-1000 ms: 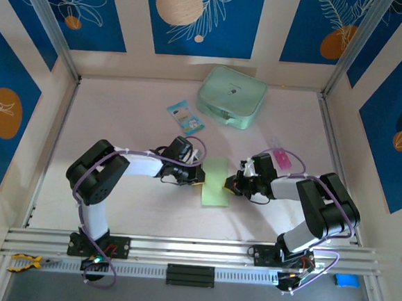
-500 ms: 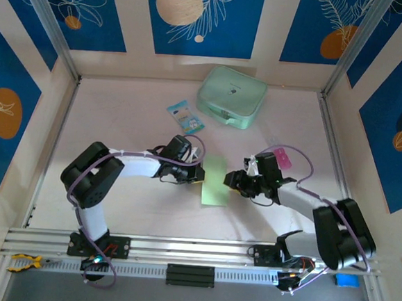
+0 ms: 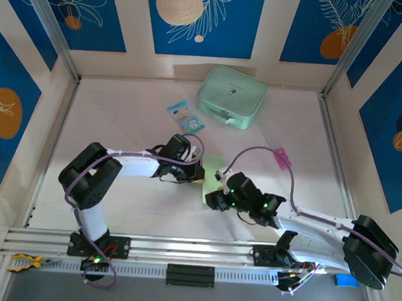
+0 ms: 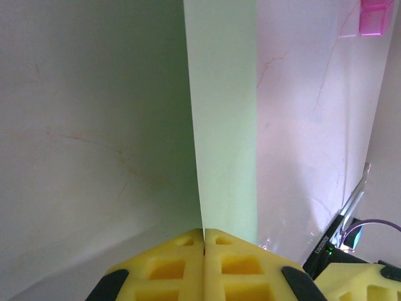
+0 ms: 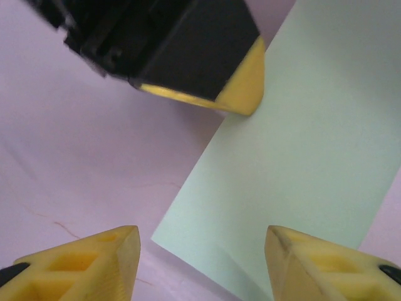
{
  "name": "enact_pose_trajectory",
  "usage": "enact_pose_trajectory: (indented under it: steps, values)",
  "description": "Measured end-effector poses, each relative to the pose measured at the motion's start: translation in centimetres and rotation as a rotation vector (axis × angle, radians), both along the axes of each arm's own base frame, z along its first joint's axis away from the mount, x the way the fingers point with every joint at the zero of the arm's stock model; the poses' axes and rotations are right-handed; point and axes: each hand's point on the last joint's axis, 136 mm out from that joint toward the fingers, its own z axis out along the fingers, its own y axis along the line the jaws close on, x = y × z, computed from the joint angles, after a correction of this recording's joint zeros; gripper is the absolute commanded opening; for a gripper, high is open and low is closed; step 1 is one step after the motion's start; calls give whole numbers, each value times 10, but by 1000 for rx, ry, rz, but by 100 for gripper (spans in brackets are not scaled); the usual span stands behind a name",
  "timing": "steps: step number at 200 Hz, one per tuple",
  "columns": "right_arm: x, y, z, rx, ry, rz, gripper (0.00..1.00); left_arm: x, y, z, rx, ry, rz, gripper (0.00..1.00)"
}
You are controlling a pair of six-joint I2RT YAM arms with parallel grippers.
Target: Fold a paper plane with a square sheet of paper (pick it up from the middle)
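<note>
The square sheet of paper (image 3: 217,167) is pale green and lies on the table as a long rectangle; no paper plane shape is in view. My left gripper (image 3: 194,176) is shut on its left edge. In the left wrist view the paper (image 4: 220,125) runs straight into the seam of the closed yellow fingers (image 4: 204,233). My right gripper (image 3: 213,195) hangs over the paper's near end and hides it from above. It is open (image 5: 202,233), with the paper's near corner (image 5: 276,163) lying between its fingertips and untouched. The left gripper's finger (image 5: 241,94) rests at the paper's edge.
A mint-green zip case (image 3: 231,97) sits at the back, and a blue-and-white packet (image 3: 185,116) lies to its left. A small pink item (image 3: 282,157) lies right of the paper. Walls enclose the table, and an aluminium rail (image 3: 193,251) runs along its near edge.
The right arm swung from the paper's right side round to its near end, and its gripper opened. The left gripper kept its hold and stayed in place.
</note>
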Motion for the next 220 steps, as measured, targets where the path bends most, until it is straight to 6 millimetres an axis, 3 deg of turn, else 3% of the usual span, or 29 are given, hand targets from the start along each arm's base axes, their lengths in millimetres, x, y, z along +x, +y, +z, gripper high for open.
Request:
enact_pose_trajectory:
  steps: [37, 104, 171, 220]
  values:
    - [-9, 14, -13, -163, -173, 134, 56, -1, 1, 0, -8, 18, 11, 0]
    - [-23, 33, -10, -284, -397, 238, 56, 0, 2, 9, -29, 22, 26, 0]
    - [-21, 23, -41, -472, -470, 221, 56, 0, 3, 10, -35, 29, 27, 0]
    - [-13, 17, -42, -517, -510, 167, 47, 0, 3, 11, -38, 30, 26, 0]
